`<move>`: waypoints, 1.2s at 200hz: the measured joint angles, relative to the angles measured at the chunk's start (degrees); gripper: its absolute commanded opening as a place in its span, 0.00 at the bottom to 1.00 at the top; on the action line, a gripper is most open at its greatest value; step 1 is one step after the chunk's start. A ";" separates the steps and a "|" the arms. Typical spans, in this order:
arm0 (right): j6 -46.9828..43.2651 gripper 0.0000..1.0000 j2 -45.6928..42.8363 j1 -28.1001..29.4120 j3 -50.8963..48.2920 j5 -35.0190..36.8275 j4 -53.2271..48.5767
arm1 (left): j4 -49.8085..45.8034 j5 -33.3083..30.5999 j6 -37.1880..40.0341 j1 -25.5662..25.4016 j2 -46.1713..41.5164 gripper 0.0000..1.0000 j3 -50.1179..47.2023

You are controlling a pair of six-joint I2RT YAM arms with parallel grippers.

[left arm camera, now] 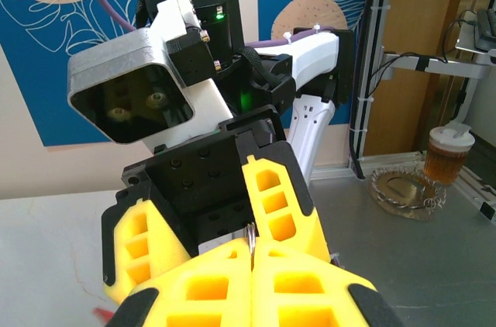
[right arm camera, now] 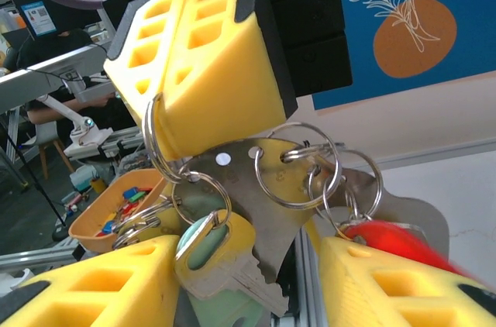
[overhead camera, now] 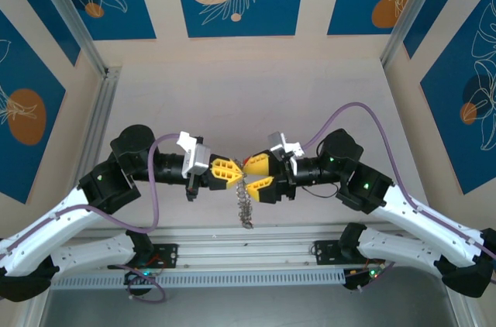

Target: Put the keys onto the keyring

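My left gripper (overhead camera: 235, 173) is clamped tight on the keyring (left arm camera: 252, 234), holding it up above the desk's (overhead camera: 256, 102) near edge so the keys (right arm camera: 256, 226) hang free. My right gripper (overhead camera: 249, 175) stands half-spread around the bunch, gripping nothing that I can make out, probably to line up a key.

The scene is viewed from overhead toward 12 o'clock; left gripper (overhead camera: 234, 172) and right gripper (overhead camera: 249, 176) are shared closely by opposing wrist views
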 measured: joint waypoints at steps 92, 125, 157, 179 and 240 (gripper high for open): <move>-1.03 0.08 -3.08 -0.04 -0.02 2.82 -2.56 | -0.46 -0.50 0.09 0.00 0.31 0.00 0.09; -2.80 0.03 -6.01 -0.02 0.02 6.73 -6.01 | -2.01 -2.19 1.16 0.00 0.44 0.00 0.09; -4.13 0.00 -6.47 0.00 0.90 9.05 -9.25 | -3.32 -4.09 1.86 0.00 0.96 0.00 0.09; -5.09 0.00 -6.67 0.00 1.99 10.19 -10.91 | -4.31 -5.44 2.99 0.00 1.27 0.00 0.11; -7.65 0.00 -5.42 -0.11 4.90 15.06 -15.17 | -5.60 -10.47 4.59 -0.02 2.67 0.07 0.61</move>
